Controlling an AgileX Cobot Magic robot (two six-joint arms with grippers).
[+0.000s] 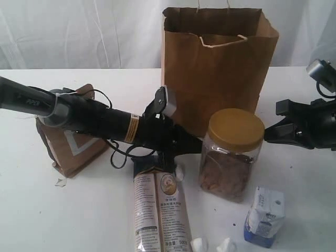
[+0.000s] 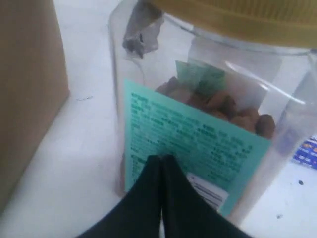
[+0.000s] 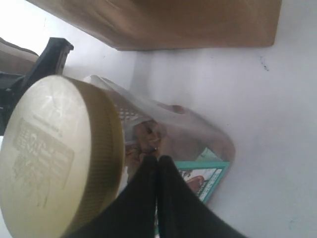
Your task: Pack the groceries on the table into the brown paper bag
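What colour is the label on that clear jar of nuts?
Teal green with fine print; the label shows best in the left wrist view.

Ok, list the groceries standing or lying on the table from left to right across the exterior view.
brown pouch → long noodle packet → yellow-lidded nut jar → small blue-white carton

Print on jar label and noodle packet is illegible.

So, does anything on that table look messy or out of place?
A few small white scraps lie loose on the table around the long noodle packet, like torn bits; what they are I cannot tell. Otherwise nothing stands out: the nut jar and paper bag stand upright.
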